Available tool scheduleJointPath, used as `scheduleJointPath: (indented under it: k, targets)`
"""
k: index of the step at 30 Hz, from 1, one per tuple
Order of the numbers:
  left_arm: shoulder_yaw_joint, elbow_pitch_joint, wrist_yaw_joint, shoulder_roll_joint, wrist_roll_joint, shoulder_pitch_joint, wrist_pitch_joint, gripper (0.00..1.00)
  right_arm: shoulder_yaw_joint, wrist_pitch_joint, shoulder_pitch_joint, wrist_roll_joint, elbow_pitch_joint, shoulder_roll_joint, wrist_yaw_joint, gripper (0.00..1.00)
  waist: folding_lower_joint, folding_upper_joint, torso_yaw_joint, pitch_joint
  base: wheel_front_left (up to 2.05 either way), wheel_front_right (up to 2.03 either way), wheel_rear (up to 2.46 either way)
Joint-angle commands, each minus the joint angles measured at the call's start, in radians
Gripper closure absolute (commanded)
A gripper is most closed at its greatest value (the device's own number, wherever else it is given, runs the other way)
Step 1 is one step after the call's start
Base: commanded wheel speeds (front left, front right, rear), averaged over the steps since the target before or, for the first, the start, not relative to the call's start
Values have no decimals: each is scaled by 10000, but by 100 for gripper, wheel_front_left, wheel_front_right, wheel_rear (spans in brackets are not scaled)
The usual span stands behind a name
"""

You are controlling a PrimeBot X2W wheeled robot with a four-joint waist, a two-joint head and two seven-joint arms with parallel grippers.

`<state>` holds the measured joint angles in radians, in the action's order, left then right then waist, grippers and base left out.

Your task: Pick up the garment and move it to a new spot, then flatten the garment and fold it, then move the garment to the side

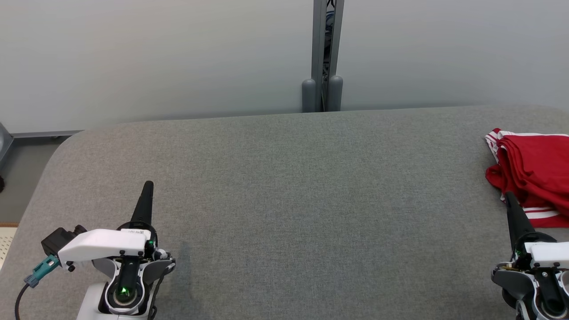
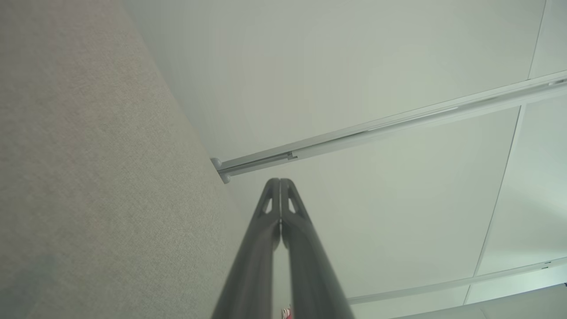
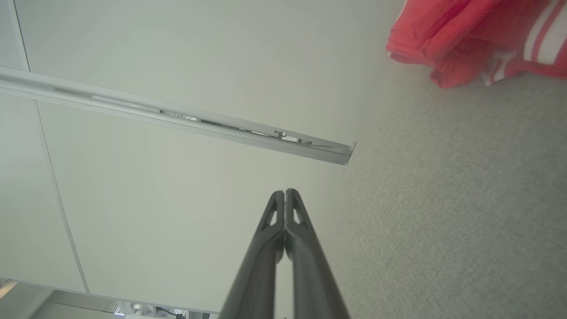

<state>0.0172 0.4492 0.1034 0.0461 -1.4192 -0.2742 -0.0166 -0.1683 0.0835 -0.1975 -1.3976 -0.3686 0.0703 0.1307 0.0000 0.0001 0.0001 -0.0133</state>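
I take the grey post [image 1: 323, 53] behind the far edge of the table [image 1: 284, 200] as my mark; it stands between two pale wall panels, and from both wrists it shows as a long rail [image 2: 376, 128] [image 3: 199, 122] ending at the grey cloth top. My left gripper [image 1: 149, 186] [image 2: 280, 181] sits well to the left of the post and much nearer to me, over the table's near left part; its two dark fingers are pressed together along their tips and carry nothing. My right gripper [image 1: 509, 195] [image 3: 285, 192] sits well to the right of the post, also on my side of the table; its fingers likewise meet tip to tip, with nothing between them. The garment [image 1: 533, 169] [image 3: 465, 35], red with white stripes, lies folded in a layered bundle on the table far to the right of the post, partly cut off by the head view's edge; my right fingertips are just beside its near left edge, and from the right wrist bare grey table shows between them and the cloth.
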Motion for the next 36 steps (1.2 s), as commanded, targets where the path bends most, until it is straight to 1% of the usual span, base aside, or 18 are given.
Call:
scheduleJointPath:
  k: [1, 28, 36]
  targets:
    - [-52, 1, 55, 56, -153, -224, -23, 100, -78, 98, -150, -199, -6, 87, 1, 100, 0, -1, -1, 6, 0, 0, 0]
    - [-221, 421, 325, 66, -2124, -940, -460, 100, -600, 690, -683, -2023, -326, 84, 0, 100, 0, -1, -9, 229, 0, 0, 0]
    - [-215, 415, 302, 65, -2102, -886, -441, 100, -613, 685, -692, -1954, -316, 65, 0, 100, 0, -1, -10, 231, 0, 0, 0]
